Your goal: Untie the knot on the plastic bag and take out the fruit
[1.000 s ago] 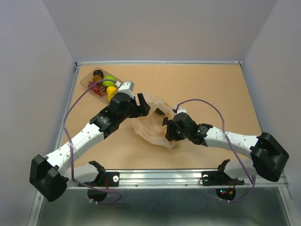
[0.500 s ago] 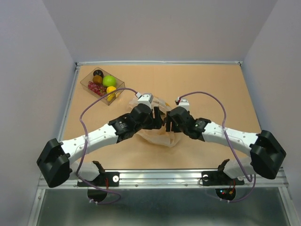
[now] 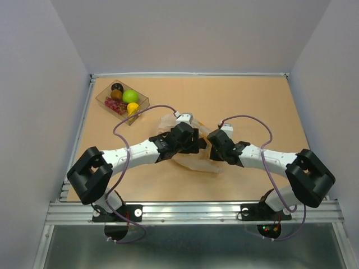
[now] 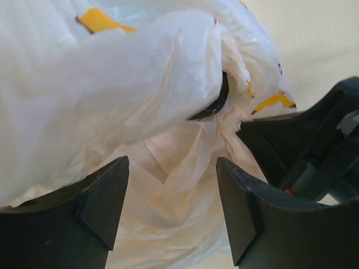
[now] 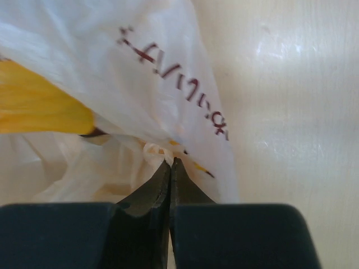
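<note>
**Desk:** Far-left corner of the table — what sits there?

**Photographer:** A clear tray holding fruit: a bright green ball, a yellow piece and an orange one, packed in beside red berries and a black round piece.

**Desk:** Moving right?

**Photographer:** The left gripper reaches to mid-table, fingers spread wide, with the crumpled plastic bag bulging between them but not squeezed. A dark curved edge shows under one fold; what it is cannot be told.

**Desk:** And the bag itself?

**Photographer:** It lies on the table between the two grippers, well apart from the tray.

**Desk:** Right side?

**Photographer:** The right gripper meets it head-on — fingers pressed together, nipping a small bunched fold of the bag at their tips, just below the printed lettering.
</note>
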Robot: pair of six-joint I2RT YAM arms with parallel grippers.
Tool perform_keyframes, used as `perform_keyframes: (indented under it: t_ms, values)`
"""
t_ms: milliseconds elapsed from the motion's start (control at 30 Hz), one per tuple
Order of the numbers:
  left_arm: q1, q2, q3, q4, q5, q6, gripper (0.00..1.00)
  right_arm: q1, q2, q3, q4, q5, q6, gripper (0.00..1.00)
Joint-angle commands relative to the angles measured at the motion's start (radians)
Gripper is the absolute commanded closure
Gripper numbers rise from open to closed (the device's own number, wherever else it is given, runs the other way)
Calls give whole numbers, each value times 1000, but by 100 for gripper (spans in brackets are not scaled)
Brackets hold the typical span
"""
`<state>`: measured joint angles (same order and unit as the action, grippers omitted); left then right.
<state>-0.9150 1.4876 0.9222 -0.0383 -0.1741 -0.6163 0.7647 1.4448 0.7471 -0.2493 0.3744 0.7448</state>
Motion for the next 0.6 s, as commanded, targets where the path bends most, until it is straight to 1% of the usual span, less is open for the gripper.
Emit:
perform_keyframes:
  t_ms: [0, 100, 133, 300, 367, 567]
  values:
    - [-5, 29, 76, 63, -11, -5, 26, -37, -55, -80, 93, -81, 37, 99]
    - [-5, 78, 99, 92, 4, -19, 24, -73, -83, -155, 184, -163, 56, 99]
    - [-5, 89, 104, 95, -11, -25, 23, -88, -87, -164, 200, -201, 59, 99]
    - [-5, 155, 128, 129, -39, -39, 16, -114, -89, -186, 242, -270, 73, 99]
    - [-5, 178, 142, 138, -38, -39, 16, -122, -90, -187, 275, -293, 76, 99]
    - [-2, 275, 202, 150, -68, 0, 16, -131, -98, -193, 291, -336, 76, 99]
